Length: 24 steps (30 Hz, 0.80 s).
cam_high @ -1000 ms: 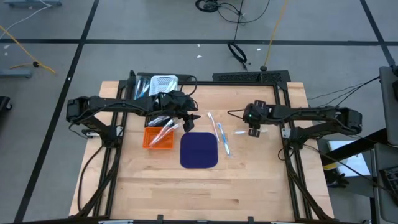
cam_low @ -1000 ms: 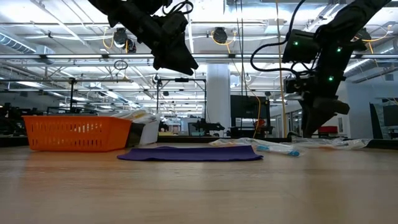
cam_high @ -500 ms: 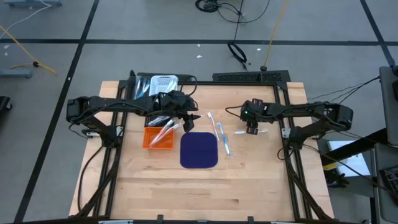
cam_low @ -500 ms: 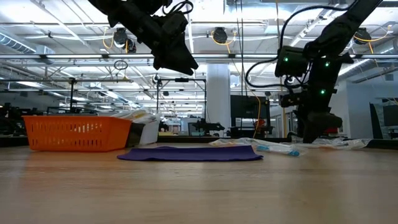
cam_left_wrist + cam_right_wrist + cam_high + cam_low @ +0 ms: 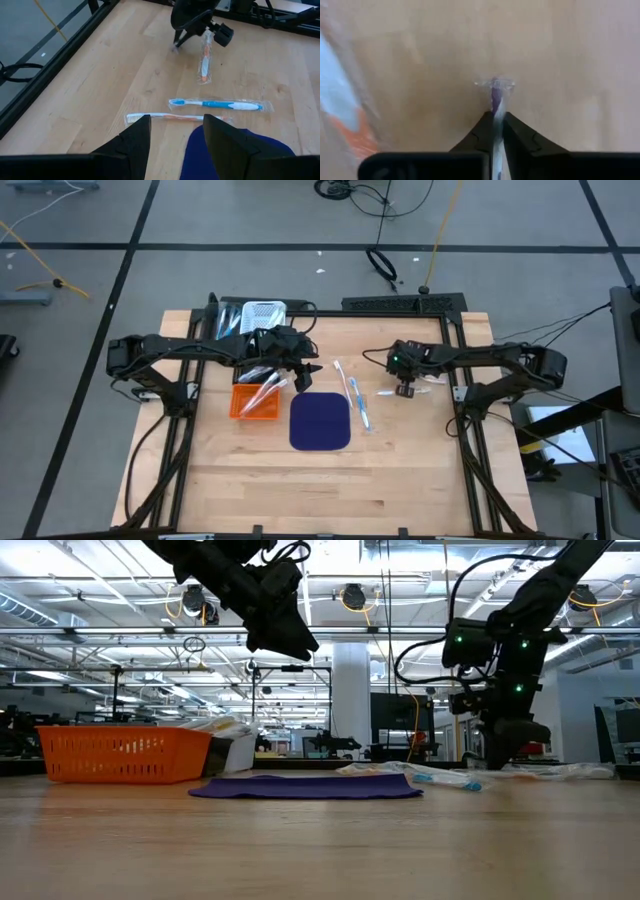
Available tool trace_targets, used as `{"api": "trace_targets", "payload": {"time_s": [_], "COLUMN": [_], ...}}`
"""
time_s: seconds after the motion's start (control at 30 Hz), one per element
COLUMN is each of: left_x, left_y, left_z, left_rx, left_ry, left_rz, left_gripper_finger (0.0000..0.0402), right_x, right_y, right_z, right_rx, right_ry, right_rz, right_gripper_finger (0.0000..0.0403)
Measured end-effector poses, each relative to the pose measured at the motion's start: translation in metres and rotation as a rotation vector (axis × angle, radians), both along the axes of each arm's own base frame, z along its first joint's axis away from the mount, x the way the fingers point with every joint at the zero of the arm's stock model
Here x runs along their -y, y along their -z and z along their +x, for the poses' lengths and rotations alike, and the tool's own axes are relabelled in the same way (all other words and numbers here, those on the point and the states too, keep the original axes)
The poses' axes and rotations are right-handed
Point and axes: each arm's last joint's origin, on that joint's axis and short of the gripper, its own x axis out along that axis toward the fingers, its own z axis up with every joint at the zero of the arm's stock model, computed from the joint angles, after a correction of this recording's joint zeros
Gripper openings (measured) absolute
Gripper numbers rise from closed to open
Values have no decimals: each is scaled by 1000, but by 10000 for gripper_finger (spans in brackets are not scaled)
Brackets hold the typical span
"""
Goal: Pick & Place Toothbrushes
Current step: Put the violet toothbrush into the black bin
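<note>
The toothbrushes lie on the wooden tabletop [image 5: 400, 470] in clear wrappers. Two of them [image 5: 352, 397] lie side by side just to the right of the dark blue mat [image 5: 320, 421]. Their long sides run up and down the tabletop, from the far edge toward the near edge. Some more toothbrushes [image 5: 262, 390] sit tilted in the orange basket [image 5: 243, 408] to the left of the mat. One more wrapped toothbrush [image 5: 495, 97] lies farther right, under the right arm. It lies across the tabletop, left to right.

The right end effector [image 5: 405, 389] is down at the tabletop. Its two fingers are pinched almost together on the thin wrapped toothbrush, which sticks out past the tips.

The left end effector [image 5: 172, 132] hangs above the basket and the mat. Its fingers are part way open and hold nothing.
</note>
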Motion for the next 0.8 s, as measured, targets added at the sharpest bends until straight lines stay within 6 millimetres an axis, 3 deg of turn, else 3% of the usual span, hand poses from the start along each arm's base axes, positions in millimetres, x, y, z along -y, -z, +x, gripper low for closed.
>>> {"api": "trace_targets", "payload": {"time_s": [0.17,0.3,0.57,0.8], "left_x": [0,0,-1,8], "left_y": [0,-2,-11,-25], "left_z": [0,1,6,14], "left_rx": [3,25,130,280], "left_ry": [0,0,1,33], "left_rz": [1,5,27,58], "left_gripper_finger": [182,182,182,182], "right_x": [-3,-10,-36,-57], "right_y": [-17,-47,-114,-146], "right_z": [3,11,24,31], "right_rx": [80,235,793,1112], "right_ry": [5,-8,-120,-192], "right_rz": [-39,-83,-111,-117], "right_gripper_finger": [12,12,12,12]}}
